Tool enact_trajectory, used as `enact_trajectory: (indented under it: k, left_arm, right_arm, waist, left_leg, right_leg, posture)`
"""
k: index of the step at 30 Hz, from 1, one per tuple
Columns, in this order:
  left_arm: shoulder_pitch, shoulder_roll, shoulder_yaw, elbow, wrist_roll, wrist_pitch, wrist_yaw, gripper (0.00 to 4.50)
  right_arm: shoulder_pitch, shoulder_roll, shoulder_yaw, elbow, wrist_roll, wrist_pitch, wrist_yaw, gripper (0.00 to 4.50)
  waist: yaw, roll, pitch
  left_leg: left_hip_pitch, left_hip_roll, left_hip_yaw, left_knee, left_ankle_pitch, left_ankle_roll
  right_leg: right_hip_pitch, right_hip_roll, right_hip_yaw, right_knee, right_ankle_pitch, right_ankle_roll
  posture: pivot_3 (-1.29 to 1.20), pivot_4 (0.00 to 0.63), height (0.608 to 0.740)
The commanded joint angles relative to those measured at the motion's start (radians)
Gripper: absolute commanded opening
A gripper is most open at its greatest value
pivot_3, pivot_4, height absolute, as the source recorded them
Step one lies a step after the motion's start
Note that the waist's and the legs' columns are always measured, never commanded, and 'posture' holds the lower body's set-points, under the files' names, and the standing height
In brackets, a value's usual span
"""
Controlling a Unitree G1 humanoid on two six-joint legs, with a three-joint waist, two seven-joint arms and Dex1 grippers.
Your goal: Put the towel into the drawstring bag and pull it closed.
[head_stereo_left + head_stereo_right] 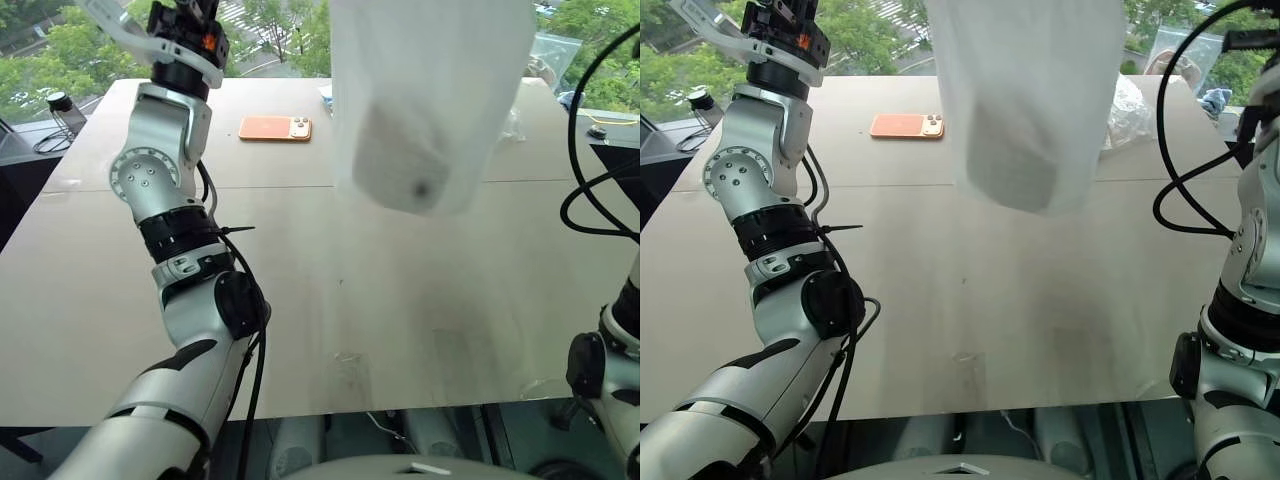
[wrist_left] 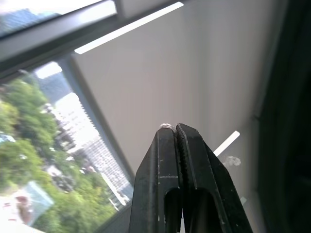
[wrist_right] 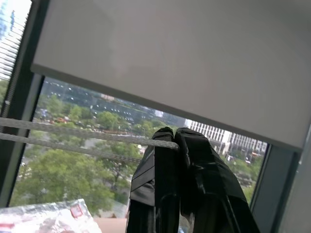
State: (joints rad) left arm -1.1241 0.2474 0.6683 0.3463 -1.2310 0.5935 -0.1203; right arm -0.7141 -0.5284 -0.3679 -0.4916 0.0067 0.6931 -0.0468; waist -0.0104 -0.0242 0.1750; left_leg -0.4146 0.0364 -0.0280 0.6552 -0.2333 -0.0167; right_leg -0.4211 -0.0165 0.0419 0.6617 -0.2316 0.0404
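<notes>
Towel inside hanging drawstring bag

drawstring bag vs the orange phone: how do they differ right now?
The drawstring bag hangs in the air above the table; the phone lies flat on it. The bag is white, translucent and bulging with the towel; the phone is orange and rigid. The bag looks much bigger.

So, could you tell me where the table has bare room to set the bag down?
The table is bare from its near edge to the orange phone, including under the hanging drawstring bag. The far right corner is crowded by a clear plastic bag.
</notes>
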Motion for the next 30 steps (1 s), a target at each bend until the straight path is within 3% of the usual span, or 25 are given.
enact_trajectory:
  k: [1,10,15,18,24,28,30]
  left_arm:
    - [0.031,0.030,0.090,-0.003,0.016,-0.128,0.114,0.04]
    - [0.050,0.056,0.067,0.000,0.018,-0.142,0.166,0.04]
    - [0.245,0.111,-0.173,-0.166,0.096,0.083,0.002,0.04]
    - [0.437,0.154,-0.316,-0.310,0.166,0.166,-0.088,0.04]
    - [0.644,0.239,-0.561,-0.457,0.488,0.016,-0.254,0.04]
    - [0.750,0.272,-0.609,-0.483,0.582,-0.087,-0.390,0.04]
    - [0.782,0.284,-0.621,-0.496,0.608,-0.113,-0.443,0.86]
  right_arm:
    - [0.009,-0.039,-0.155,-0.004,-0.060,0.000,-0.081,0.00]
    - [0.005,-0.137,-0.186,0.099,-0.054,-0.020,-0.072,0.00]
    - [0.116,-0.091,-0.058,0.060,0.103,0.030,0.127,0.00]
    - [0.308,-0.056,0.132,-0.087,0.203,0.039,0.286,0.00]
    - [0.551,-0.062,0.282,-0.153,0.205,-0.040,0.412,0.00]
    - [0.655,-0.028,0.350,-0.146,0.216,-0.094,0.451,0.00]
    - [0.669,-0.017,0.359,-0.135,0.209,-0.112,0.456,0.00]
  waist:
    - [0.000,0.000,0.000]
    - [-0.001,0.000,0.000]
    - [-0.010,0.000,0.000]
    - [-0.012,0.001,-0.001]
    - [-0.002,0.001,0.000]
    - [-0.003,0.000,-0.001]
    - [-0.007,0.001,-0.001]
  left_leg:
    - [0.000,0.000,0.000,0.000,0.000,0.000]
    - [0.000,0.000,0.000,0.000,0.000,0.000]
    - [0.002,0.000,0.002,-0.003,0.000,0.000]
    - [0.003,0.001,0.002,-0.004,0.000,0.000]
    - [-0.001,0.000,0.002,-0.001,0.000,0.000]
    - [0.005,0.001,0.002,-0.002,0.000,0.000]
    - [0.006,0.001,0.002,-0.002,0.000,0.000]
  right_leg:
    - [0.000,0.000,0.000,0.000,0.000,0.000]
    - [-0.001,0.000,0.000,0.000,0.000,0.000]
    - [0.000,0.001,0.002,-0.001,0.000,0.000]
    - [0.000,0.001,0.002,0.000,0.000,0.000]
    - [-0.002,0.000,0.001,0.000,0.000,0.000]
    - [0.004,0.001,0.001,-0.001,0.000,0.000]
    - [0.004,0.001,0.002,0.000,-0.001,0.000]
  posture:
    - [0.00,0.150,0.740]
    - [0.00,0.150,0.740]
    - [0.00,0.150,0.740]
    - [0.00,0.150,0.740]
    - [0.00,0.150,0.740]
    - [0.00,0.150,0.740]
    - [0.00,0.150,0.740]
